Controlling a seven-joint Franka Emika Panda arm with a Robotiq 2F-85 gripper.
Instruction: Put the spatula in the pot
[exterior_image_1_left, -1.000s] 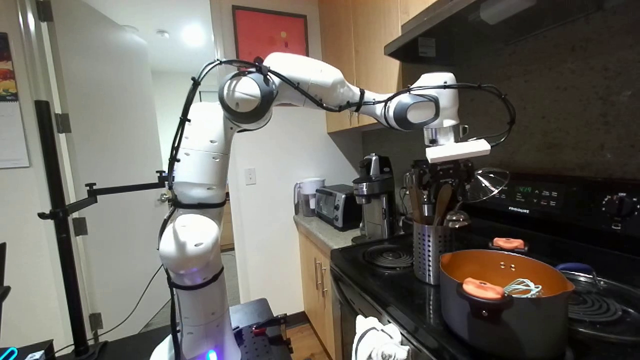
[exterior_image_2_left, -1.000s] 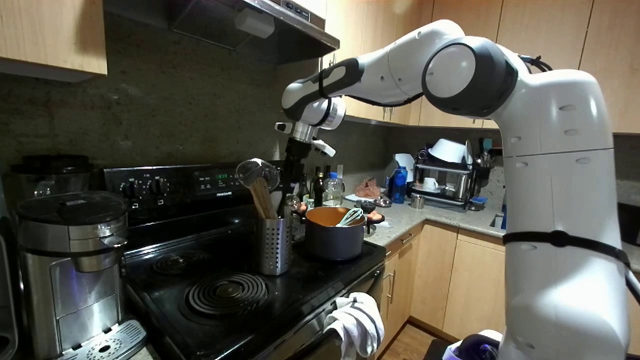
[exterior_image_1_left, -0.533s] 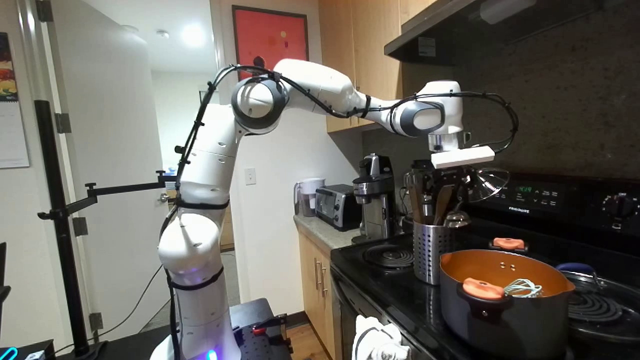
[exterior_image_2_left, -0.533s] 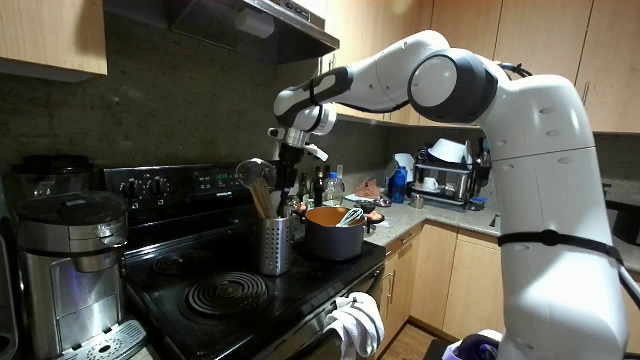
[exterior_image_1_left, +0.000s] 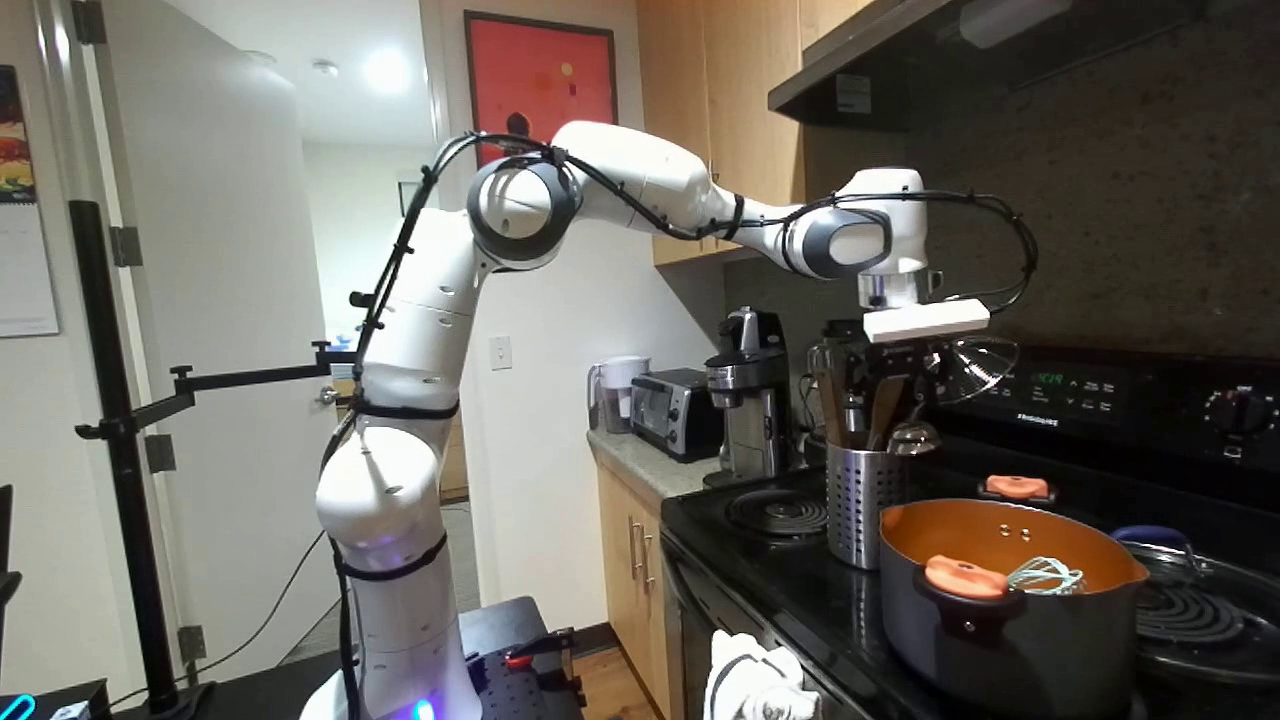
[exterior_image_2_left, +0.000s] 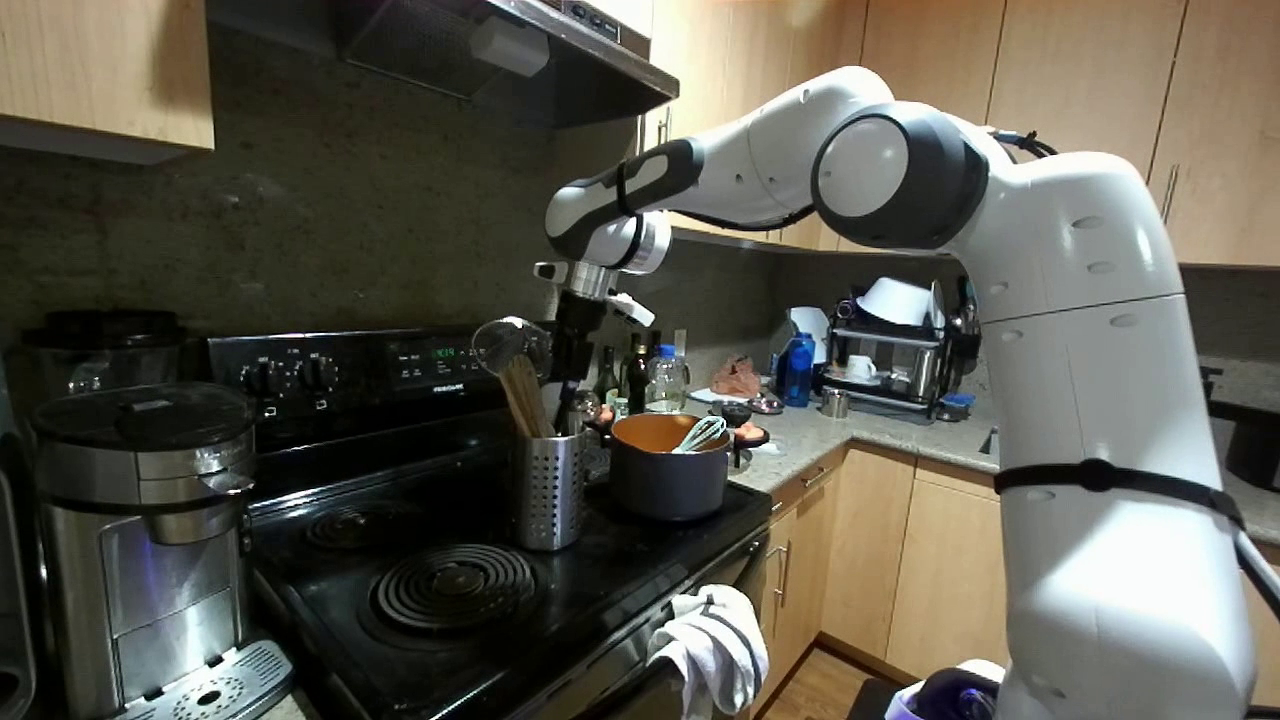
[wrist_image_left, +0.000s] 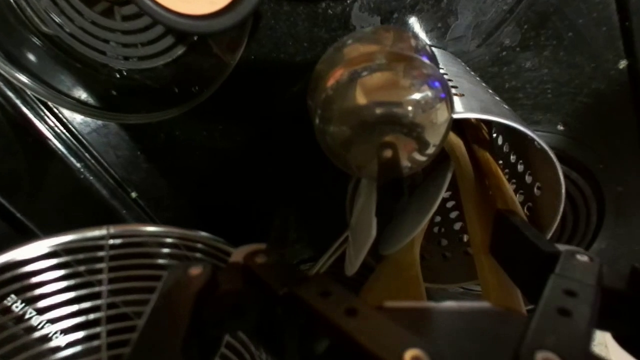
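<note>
The pot (exterior_image_1_left: 1010, 650) is wide and round, dark grey outside and orange inside, on the stove; it also shows in an exterior view (exterior_image_2_left: 668, 488). A pale green whisk (exterior_image_1_left: 1045, 575) leans inside it. A perforated metal holder (exterior_image_1_left: 862, 510) beside the pot holds several utensils. Wooden spatula-like utensils (wrist_image_left: 405, 270) show in the wrist view, beside a whitish one (wrist_image_left: 362, 230) and a grey one (wrist_image_left: 420, 212); which is the spatula I cannot tell. My gripper (exterior_image_2_left: 566, 395) is above the holder, among the utensil tops. Its fingers (wrist_image_left: 400, 247) look apart; the left fingertip is dark.
A ladle (wrist_image_left: 382, 100) and a wire strainer (exterior_image_1_left: 975, 370) stick out of the holder close to the gripper. A glass lid with a blue handle (exterior_image_1_left: 1155, 540) lies behind the pot. A range hood (exterior_image_1_left: 900, 70) hangs overhead. A coffee maker (exterior_image_2_left: 150, 540) stands beside the stove.
The arm has lowered, bringing my gripper down among the utensil tops, with only a slight further drop in the last half second. The pot, whisk and holder have not moved.
</note>
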